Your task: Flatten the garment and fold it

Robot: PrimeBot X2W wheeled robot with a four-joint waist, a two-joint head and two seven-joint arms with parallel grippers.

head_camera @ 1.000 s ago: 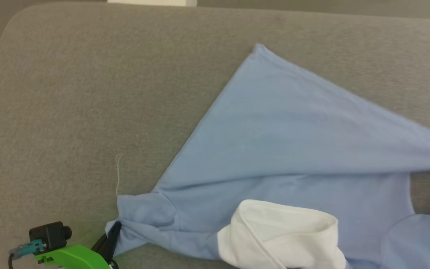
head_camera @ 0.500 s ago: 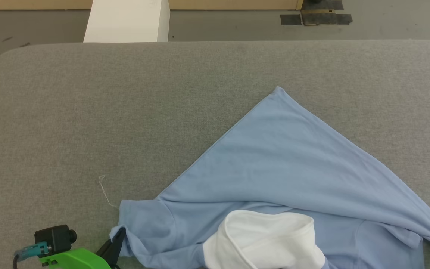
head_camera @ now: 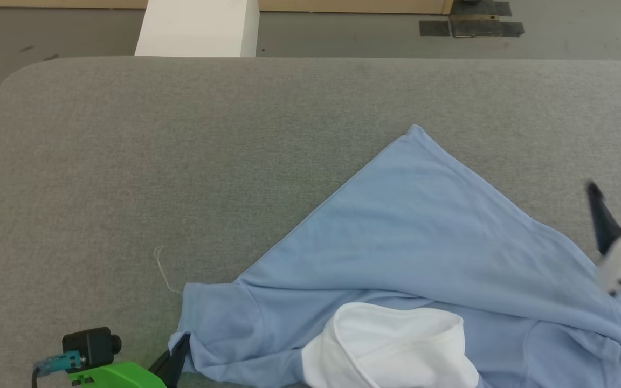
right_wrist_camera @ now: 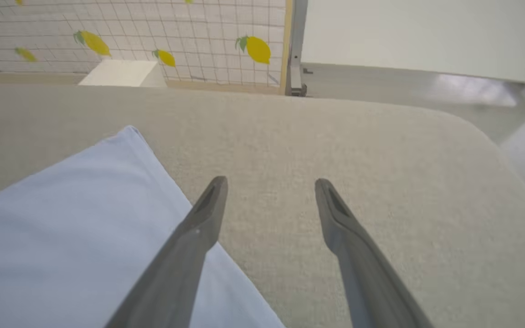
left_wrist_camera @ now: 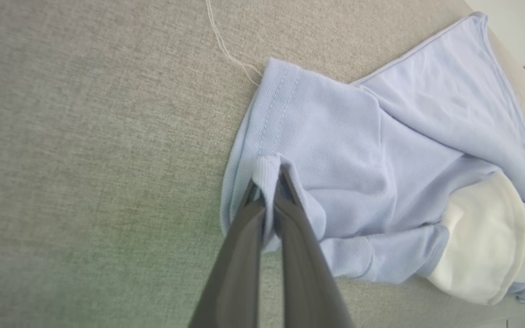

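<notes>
Left gripper (left_wrist_camera: 267, 180) clamped on sleeve hem (left_wrist_camera: 274, 114) of garment (head_camera: 423, 237) at near edge. Garment laid as rumpled triangle on grey cushion (head_camera: 181, 161). Right gripper (right_wrist_camera: 269, 182) held spread apart, empty, over garment's right edge.

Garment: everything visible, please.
The garment is a light blue, soft knit short-sleeved shirt, lying rumpled, not flat, on the grey padded surface, one corner pointing away. A white lining part bulges at its near edge. The left hand pinches its sleeve; the open right hand holds nothing at its right edge.
</notes>
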